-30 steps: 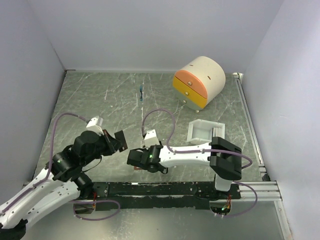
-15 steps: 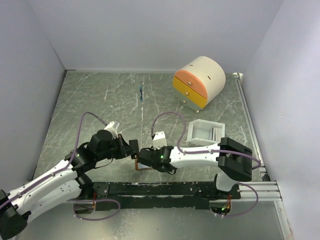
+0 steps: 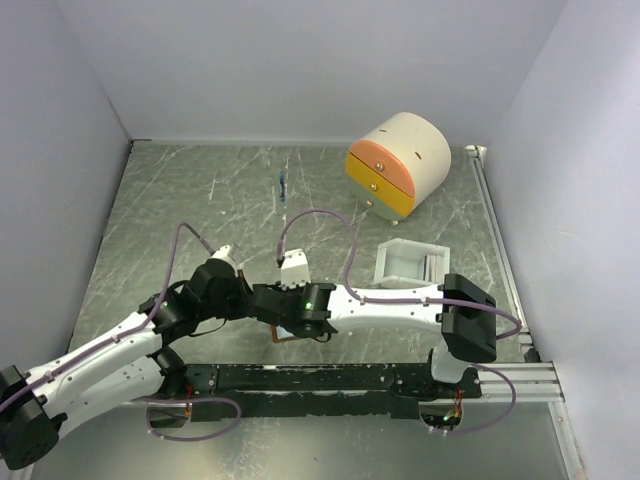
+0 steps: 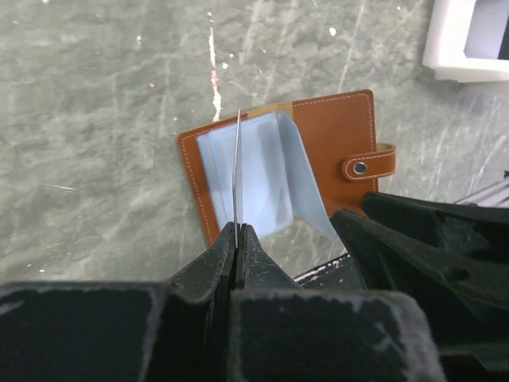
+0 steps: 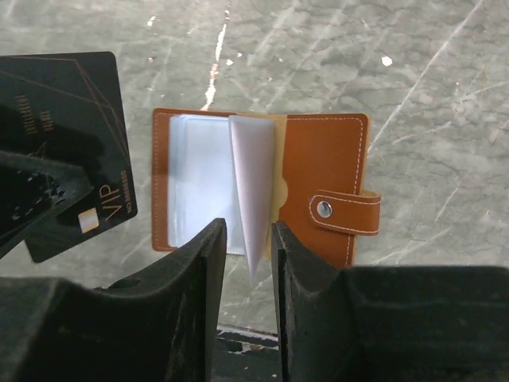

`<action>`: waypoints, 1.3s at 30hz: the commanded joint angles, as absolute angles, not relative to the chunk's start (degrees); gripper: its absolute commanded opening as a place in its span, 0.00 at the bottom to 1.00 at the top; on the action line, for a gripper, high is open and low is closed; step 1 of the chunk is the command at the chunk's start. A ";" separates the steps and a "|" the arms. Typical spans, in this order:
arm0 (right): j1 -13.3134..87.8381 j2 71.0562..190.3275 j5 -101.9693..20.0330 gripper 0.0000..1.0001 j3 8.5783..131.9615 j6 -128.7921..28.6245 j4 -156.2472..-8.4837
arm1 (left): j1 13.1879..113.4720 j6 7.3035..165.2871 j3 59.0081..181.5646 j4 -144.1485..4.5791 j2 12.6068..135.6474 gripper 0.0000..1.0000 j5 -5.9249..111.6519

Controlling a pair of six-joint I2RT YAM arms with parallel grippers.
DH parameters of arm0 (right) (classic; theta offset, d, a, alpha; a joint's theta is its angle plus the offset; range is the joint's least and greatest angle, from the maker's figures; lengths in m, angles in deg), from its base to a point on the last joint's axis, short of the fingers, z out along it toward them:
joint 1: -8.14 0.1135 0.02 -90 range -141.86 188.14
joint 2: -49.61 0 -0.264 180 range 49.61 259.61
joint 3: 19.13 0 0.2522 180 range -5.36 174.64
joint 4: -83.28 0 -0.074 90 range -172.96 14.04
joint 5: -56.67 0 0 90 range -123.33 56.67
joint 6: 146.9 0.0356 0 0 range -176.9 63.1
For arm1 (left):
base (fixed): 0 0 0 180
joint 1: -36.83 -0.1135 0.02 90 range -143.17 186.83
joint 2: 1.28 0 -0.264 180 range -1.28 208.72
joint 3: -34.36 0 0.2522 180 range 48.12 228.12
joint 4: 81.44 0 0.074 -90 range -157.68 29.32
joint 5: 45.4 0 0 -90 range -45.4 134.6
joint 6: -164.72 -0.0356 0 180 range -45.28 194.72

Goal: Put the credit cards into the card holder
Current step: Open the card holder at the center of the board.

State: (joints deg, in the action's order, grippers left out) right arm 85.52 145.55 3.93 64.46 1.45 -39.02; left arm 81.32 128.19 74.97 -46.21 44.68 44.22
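Both tools were brought together over the wallet, open on the counter. Left tool pinches a card; right tool is still open around a sleeve. Insertion seems near.

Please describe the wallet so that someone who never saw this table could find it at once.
Look at the near edge of the marble table, between the two arms. There the brown wallet lies open and flat, with pale blue sleeves inside. Unlike the white tray and the cream-and-orange box, it is leather, with a snap strap.
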 commanded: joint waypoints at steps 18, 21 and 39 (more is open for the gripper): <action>84.68 149.22 -0.26 0.31 60.68 -2.62 -51.75 | 72.59 129.39 76.65 -35.38 34.06 0.07 35.58; 84.19 148.52 1.24 0.31 59.82 -2.22 -50.01 | 72.58 129.09 76.58 -35.65 34.33 0.07 36.17; 82.81 149.72 -3.00 0.54 55.54 -9.17 -59.87 | 72.57 127.80 75.47 -37.96 36.27 0.07 38.12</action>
State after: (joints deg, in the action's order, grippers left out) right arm 83.60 149.81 -2.52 57.09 -8.15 -56.52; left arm 72.93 128.71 75.69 -36.52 36.28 37.31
